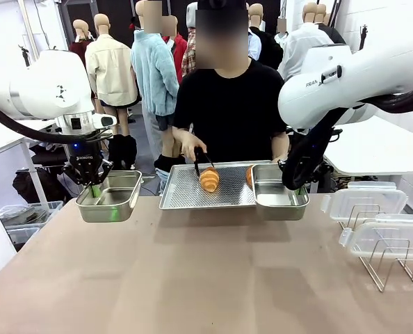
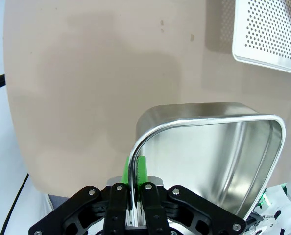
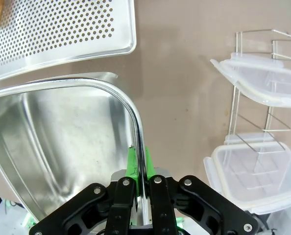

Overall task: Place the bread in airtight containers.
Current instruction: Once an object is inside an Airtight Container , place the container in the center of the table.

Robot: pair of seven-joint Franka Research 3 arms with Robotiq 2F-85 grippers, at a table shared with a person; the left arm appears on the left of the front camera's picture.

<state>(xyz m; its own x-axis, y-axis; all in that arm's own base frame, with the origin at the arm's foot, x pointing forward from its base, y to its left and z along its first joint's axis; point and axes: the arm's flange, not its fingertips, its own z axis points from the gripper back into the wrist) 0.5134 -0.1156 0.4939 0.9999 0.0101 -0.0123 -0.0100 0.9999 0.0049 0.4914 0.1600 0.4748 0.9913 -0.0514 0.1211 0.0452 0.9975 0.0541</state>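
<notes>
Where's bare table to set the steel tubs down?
Free: the broad tan tabletop nearer the robot than the perforated steel tray, left edge across to the wire rack. Crowded: far edge, tray, two small rectangular steel tubs, black tongs; right side, rack and clear plastic lids.

White arms (image 1: 46, 83), black green-padded fingers (image 2: 141, 169)

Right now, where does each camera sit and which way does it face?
Front: fixed on the robot's side, facing across the table at the person; both arms show, left gripper shut on the left container, right gripper on the right container.
Left wrist: wrist-mounted, looking along the left gripper into the left container.
Right wrist: wrist-mounted, looking along the right gripper into the right container; lids and wire rack beside.
Shared: perforated tray in all three.
</notes>
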